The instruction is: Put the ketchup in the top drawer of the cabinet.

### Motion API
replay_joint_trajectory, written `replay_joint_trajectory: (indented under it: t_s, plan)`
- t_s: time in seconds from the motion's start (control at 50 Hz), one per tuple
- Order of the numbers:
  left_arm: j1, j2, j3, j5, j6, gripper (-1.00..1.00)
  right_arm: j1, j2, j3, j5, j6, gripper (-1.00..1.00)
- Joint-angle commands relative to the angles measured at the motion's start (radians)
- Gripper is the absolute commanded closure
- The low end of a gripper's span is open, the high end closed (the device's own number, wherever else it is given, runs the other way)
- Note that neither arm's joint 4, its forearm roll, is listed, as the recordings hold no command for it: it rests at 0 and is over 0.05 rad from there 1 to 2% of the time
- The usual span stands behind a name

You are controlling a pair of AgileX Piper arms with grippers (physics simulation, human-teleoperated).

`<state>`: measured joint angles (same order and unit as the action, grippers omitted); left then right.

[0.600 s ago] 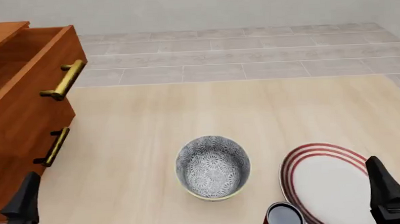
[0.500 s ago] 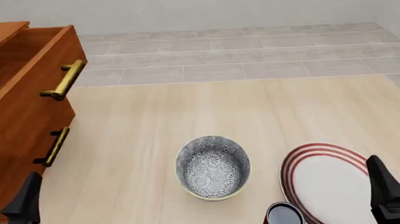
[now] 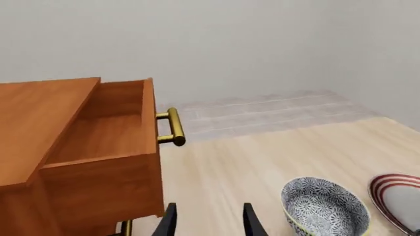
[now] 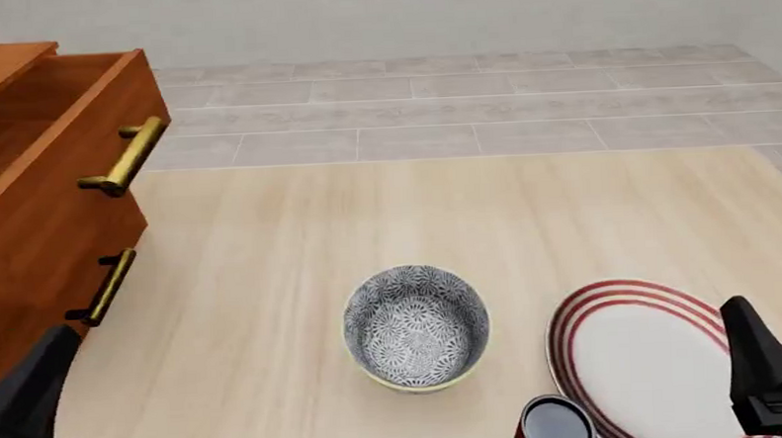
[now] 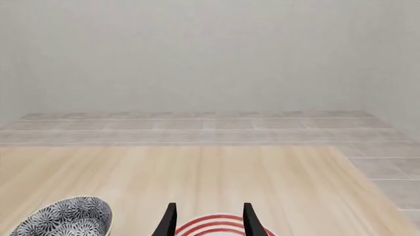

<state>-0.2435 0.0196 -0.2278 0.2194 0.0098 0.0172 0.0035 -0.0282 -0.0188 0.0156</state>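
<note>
Red-brown wooden top drawer [image 4: 57,125] sits open. Both claws [image 3: 208,221] [image 5: 208,220] are open, holding nothing. Little red ketchup can [image 4: 554,425] waits on the table, not picked up.

Bright, even, diffuse light fills all three views, with no clear source. Shadows are faint: a soft dark patch sits under the bowl [image 4: 415,326] and along the cabinet [image 4: 42,214] base on the table [image 4: 365,230]. The brass handle [image 3: 174,127] carries a mild sheen but no harsh glare. Every render is sharp from near to far, without blur, grain or bending at the edges.
</note>
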Motion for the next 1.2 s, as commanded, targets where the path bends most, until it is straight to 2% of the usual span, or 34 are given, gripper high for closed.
replay_joint_trajectory:
  t_s: [0.02, 0.08, 0.16, 0.2, 0.24, 0.26, 0.3, 0.34, 0.36, 0.42, 0.44, 0.46, 0.48, 0.5, 0.52, 0.54, 0.56, 0.6, 0.62, 0.66, 0.72, 0.78, 0.84, 0.88, 0.92, 1.06, 1.2]
  plan:
    - [-0.193, 0.102, -0.196, 0.116, -0.012, -1.0, 0.007, -0.003, 0.005, -0.008, -0.005, -1.0]
    - [-0.258, 0.181, -0.236, 0.102, -0.01, -1.0, 0.007, -0.003, 0.009, -0.011, -0.006, -1.0]
    - [-0.316, 0.254, -0.244, 0.064, -0.001, -1.0, 0.008, -0.003, 0.007, -0.01, -0.011, -1.0]
    - [-0.332, 0.299, -0.236, 0.02, -0.021, -1.0, 0.008, 0.0, 0.002, -0.012, -0.013, -1.0]
    - [-0.346, 0.33, -0.229, -0.016, 0.046, -1.0, 0.009, -0.003, 0.004, -0.011, -0.014, -1.0]
    - [-0.358, 0.352, -0.221, -0.044, 0.076, -1.0, 0.008, -0.003, 0.005, -0.013, -0.012, -1.0]
    - [-0.409, 0.428, -0.201, -0.103, 0.053, -1.0, 0.011, -0.003, 0.005, -0.014, -0.008, -1.0]
    - [-0.429, 0.457, -0.197, -0.128, 0.06, -1.0, 0.012, -0.001, 0.002, -0.015, -0.009, -1.0]
    - [-0.473, 0.536, -0.17, -0.202, 0.062, -1.0, 0.012, -0.001, -0.002, -0.016, -0.011, -1.0]
    - [-0.497, 0.633, -0.131, -0.317, 0.059, -1.0, 0.011, -0.002, -0.005, -0.018, -0.009, -1.0]
    - [-0.526, 0.682, -0.12, -0.373, 0.055, -1.0, 0.008, -0.002, -0.009, -0.014, 0.012, -1.0]
    - [-0.535, 0.754, -0.108, -0.429, 0.094, -1.0, 0.01, -0.002, -0.015, -0.008, 0.033, -1.0]
    - [-0.535, 0.756, -0.108, -0.431, 0.094, -1.0, 0.01, -0.002, -0.015, -0.008, 0.033, -1.0]
    - [-0.524, 0.883, -0.085, -0.536, 0.139, -1.0, -0.01, -0.002, -0.034, 0.011, 0.067, -1.0]
    - [-0.524, 0.887, -0.085, -0.541, 0.139, -1.0, -0.01, -0.002, -0.035, 0.011, 0.067, -1.0]
    - [-0.539, 0.923, -0.092, -0.568, 0.133, -1.0, -0.017, -0.002, -0.044, 0.015, 0.134, -1.0]
    - [-0.574, 0.982, -0.108, -0.61, 0.08, -1.0, 0.028, -0.003, -0.062, 0.025, 0.018, -1.0]
    - [-0.598, 1.013, -0.12, -0.626, 0.059, -1.0, 0.048, -0.003, -0.068, 0.027, 0.004, -1.0]
    - [-0.649, 1.068, -0.134, -0.662, 0.055, -1.0, 0.036, -0.003, -0.071, 0.029, 0.027, -1.0]
    - [-0.672, 1.093, -0.144, -0.672, 0.053, -1.0, 0.036, -0.003, -0.075, 0.029, 0.015, -1.0]
    - [-0.706, 1.129, -0.165, -0.689, 0.0, -1.0, 0.033, -0.003, -0.071, 0.022, -0.002, -1.0]
    - [-0.761, 1.191, -0.187, -0.702, 0.024, -1.0, 0.03, -0.003, -0.071, 0.023, -0.004, -1.0]
    - [-0.792, 1.238, -0.199, -0.719, -0.002, -1.0, 0.028, -0.003, -0.072, 0.021, -0.013, -1.0]
    - [-0.824, 1.28, -0.214, -0.72, 0.006, -1.0, 0.029, -0.003, -0.075, 0.021, -0.01, -1.0]
    - [-0.854, 1.328, -0.225, -0.728, -0.008, -1.0, 0.034, -0.003, -0.071, 0.007, -0.033, -1.0]
    - [-0.894, 1.406, -0.234, -0.762, -0.018, -1.0, 0.034, -0.003, -0.078, 0.009, -0.038, -1.0]
    - [-0.97, 1.463, -0.251, -0.791, -0.021, -1.0, 0.027, -0.003, -0.078, 0.007, -0.039, -1.0]
